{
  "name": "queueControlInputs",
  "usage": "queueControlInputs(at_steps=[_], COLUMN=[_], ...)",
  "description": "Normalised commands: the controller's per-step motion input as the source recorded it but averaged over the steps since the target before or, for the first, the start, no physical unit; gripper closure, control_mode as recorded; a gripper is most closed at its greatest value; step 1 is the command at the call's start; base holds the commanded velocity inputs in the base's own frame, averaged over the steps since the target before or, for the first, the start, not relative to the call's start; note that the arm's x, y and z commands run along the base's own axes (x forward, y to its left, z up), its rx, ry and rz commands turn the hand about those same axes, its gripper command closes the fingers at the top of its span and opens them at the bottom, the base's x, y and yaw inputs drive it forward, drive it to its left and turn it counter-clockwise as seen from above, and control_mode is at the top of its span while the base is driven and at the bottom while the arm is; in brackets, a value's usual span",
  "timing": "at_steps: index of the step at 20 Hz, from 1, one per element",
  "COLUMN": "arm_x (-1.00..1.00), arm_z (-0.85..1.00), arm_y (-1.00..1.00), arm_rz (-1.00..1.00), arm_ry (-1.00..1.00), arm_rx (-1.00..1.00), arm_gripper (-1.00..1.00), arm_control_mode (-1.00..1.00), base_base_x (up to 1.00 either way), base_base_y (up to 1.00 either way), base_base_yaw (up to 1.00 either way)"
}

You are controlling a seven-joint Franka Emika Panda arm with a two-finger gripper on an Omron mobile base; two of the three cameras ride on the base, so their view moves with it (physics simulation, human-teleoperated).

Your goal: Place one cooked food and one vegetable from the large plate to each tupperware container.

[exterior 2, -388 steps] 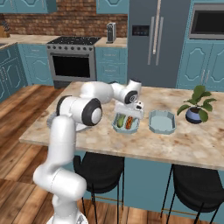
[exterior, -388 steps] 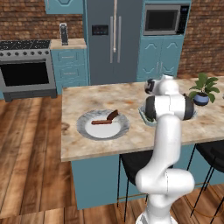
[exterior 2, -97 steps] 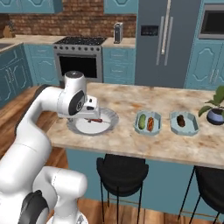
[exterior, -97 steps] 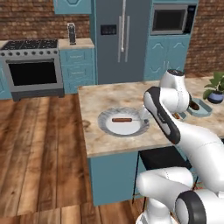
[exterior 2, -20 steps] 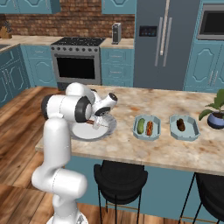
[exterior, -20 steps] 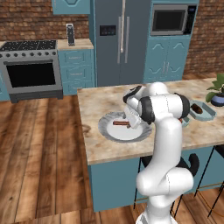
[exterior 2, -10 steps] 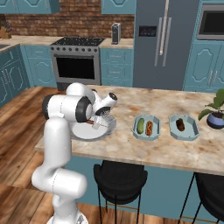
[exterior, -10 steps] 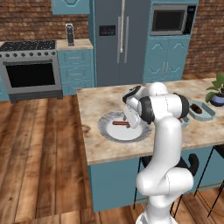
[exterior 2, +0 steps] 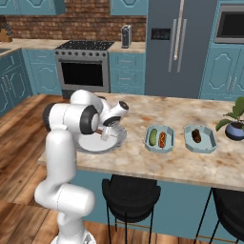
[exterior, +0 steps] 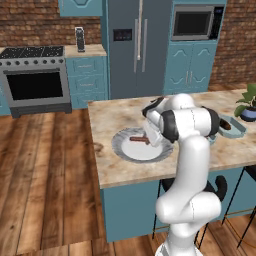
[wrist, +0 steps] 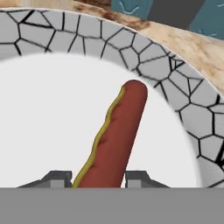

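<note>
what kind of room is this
A home kitchen, rendered rather than real. A stove with an oven, a steel fridge and a built-in microwave line the back wall, and the arm works at a stone-topped island with stools under it.

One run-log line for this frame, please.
phase: sausage grasped | gripper: closed on near end of sausage | sausage: lying on large plate | near tray: two items | far tray: one item

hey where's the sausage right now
The sausage lies on the white centre of the large plate, near the left end of the island counter, with the gripper closed on its near end; the two containers sit further right.
</note>
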Motion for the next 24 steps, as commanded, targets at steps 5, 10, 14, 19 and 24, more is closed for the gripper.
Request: queueControlInputs(at_steps=[5,10,14,19,24], arm_x=[-0.60,-0.67,-0.41,0.00,-0.07], arm_z=[0.31,0.70,0.59,0.79,0.51], arm_y=[0.04,0.20,0.19,-0.03,0.00], arm_rz=[-0.19,-0.25,-0.39,-0.30,-0.27], arm_ry=[-0.28,-0.09,-0.03,0.00,0.01], arm_rx=[-0.02,-0.09,-0.11,-0.01,0.00], arm_gripper=[1.00,1.00,1.00,1.00,1.00], arm_control_mode=[-1.00,-1.00,-1.00,-1.00,-1.00], base_base_x=[0.00,0.00,0.00,0.00,0.00], base_base_y=[0.00,0.00,0.00,0.00,0.00], base_base_yaw=[0.00,0.00,0.00,0.00,0.00])
